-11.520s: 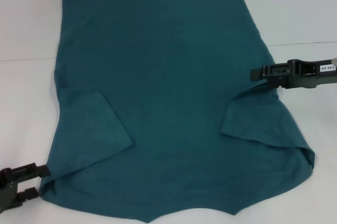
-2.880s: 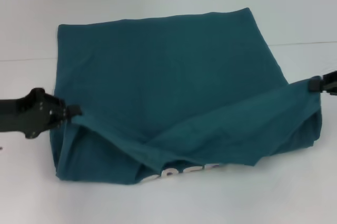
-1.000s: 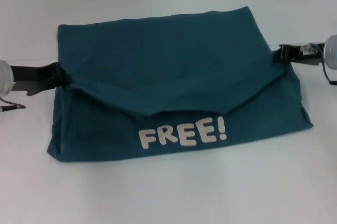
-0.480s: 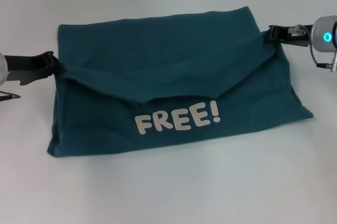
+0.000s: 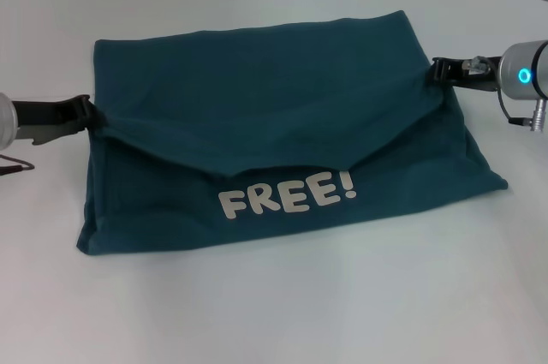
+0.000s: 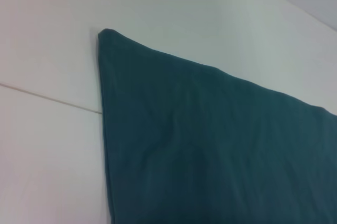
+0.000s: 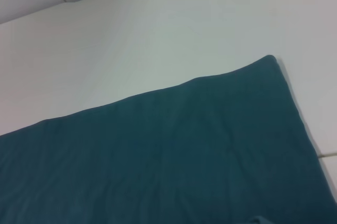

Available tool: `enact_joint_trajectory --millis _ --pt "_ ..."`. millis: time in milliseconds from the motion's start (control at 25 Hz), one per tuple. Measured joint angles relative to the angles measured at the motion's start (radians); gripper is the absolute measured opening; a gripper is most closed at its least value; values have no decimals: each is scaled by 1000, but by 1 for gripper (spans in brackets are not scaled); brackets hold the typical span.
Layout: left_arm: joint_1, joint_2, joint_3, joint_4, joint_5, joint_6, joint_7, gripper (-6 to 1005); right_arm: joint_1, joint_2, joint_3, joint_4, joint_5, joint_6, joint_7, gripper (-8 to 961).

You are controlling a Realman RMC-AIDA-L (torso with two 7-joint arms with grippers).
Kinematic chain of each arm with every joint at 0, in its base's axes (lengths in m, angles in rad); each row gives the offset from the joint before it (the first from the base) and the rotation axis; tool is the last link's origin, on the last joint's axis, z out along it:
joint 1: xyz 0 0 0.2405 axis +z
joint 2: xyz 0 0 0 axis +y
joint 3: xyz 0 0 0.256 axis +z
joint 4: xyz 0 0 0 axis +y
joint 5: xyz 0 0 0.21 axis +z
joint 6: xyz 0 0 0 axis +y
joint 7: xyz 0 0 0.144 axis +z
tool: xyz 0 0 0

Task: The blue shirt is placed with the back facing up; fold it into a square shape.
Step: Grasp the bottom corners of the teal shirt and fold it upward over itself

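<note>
The left gripper (image 5: 88,112) sits at the left edge of the shirt (image 5: 274,98), low over the table (image 5: 274,313), its tips pinched on the left end of the folded-over layer. From there the shirt spreads rightward across the middle of the table to the right gripper (image 5: 439,70), which pinches the right end of the same layer, a little farther back than the left one. Both sets of fingers look clamped on cloth, with fabric bunched at each tip.

The shirt is dark teal and folded into a wide, roughly rectangular packet. The near part is turned up over the back, so white block letters "FREE!" (image 5: 288,195) show on the near half. The raised edge of that layer sags in a shallow V between the grippers. The far corners lie flat, as both wrist views show, with the left far corner (image 6: 107,35) and the right far corner (image 7: 269,59) smooth on the white surface.
</note>
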Motion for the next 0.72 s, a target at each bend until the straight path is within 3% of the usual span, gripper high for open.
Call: enact_joint_trajectory --millis 200,720 --pt "3 -12 3 28 -1 2 4 29 -18 2 8 -28 9 -16 10 80" --pt "-8 -14 45 9 3 -22 4 61 -39 10 2 -54 17 -29 25 84"
